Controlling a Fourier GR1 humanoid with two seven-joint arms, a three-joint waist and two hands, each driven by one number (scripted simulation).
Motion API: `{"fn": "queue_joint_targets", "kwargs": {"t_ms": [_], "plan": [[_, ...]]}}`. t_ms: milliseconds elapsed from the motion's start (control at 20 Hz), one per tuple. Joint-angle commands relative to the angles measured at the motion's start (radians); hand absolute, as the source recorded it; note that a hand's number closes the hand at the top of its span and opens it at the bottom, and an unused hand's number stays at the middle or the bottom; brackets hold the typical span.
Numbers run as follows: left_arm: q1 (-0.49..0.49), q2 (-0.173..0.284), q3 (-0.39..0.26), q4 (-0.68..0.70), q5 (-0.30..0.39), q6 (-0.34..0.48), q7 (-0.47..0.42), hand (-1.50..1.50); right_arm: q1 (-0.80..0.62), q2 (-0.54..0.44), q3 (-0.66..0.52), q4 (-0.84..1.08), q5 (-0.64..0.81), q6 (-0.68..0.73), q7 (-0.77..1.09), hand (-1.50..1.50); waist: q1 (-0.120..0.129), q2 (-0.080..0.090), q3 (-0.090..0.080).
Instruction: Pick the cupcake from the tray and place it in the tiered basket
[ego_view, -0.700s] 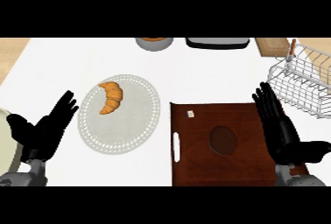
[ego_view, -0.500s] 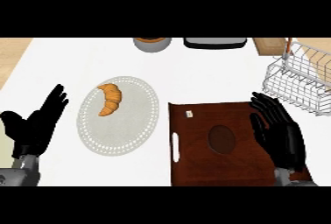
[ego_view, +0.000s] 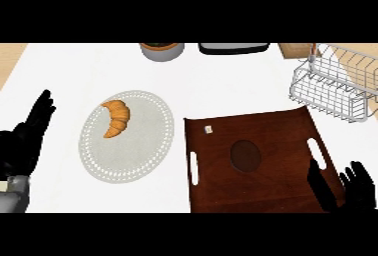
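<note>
1. Resting at the white desk's (ego_view: 221, 85) left edge, the left hand (ego_view: 26, 140) shows straight fingers.
2. A golden croissant (ego_view: 116, 117) lies on the oval beaded plate (ego_view: 136, 160).
3. A dark oval cupcake (ego_view: 246, 155) sits mid-tray on glossy brown wood (ego_view: 251, 192).
4. The right hand (ego_view: 347, 190), fingers straight and apart, overlaps the tray's right rim.
5. The wire basket (ego_view: 336, 85) stands at the desk's right edge.

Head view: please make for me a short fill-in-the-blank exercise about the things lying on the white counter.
1. The golden-orange croissant lies on the round pale grey ____.
2. The dark brown oval cupcake sits on the brown wooden ____ with slot handles.
3. The white wire tiered basket stands at the counter's far ____ side.
4. The black right hand, its fingers straight, shows at the tray's near ____ corner.

Missing words: plate; tray; right; right
</note>
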Motion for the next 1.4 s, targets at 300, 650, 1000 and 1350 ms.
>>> {"fn": "queue_joint_targets", "kwargs": {"t_ms": [300, 650, 1000, 1350], "plan": [[-0.033, -0.028, -0.068, -0.027, -0.075, 0.022, -0.004, 0.00, 0.374, -0.024, 0.350, -0.123, 0.286, -0.156, 0.225, -1.50, 0.091, 0.023, -0.007], [-0.074, -0.036, -0.086, -0.024, -0.085, 0.006, -0.005, 0.00, 0.432, -0.185, 0.401, -0.222, 0.388, -0.043, 0.521, -1.50, 0.139, 0.041, -0.010], [-0.093, -0.070, -0.126, -0.037, -0.117, 0.026, 0.020, 0.00, 0.365, -0.288, 0.298, -0.348, 0.482, 0.080, 0.904, -1.50, 0.157, 0.038, -0.007], [-0.116, -0.078, -0.105, 0.023, -0.117, 0.024, -0.003, 0.00, 0.187, -0.350, 0.264, -0.407, 0.578, 0.292, 1.327, -1.50, 0.149, 0.031, -0.006]]}}
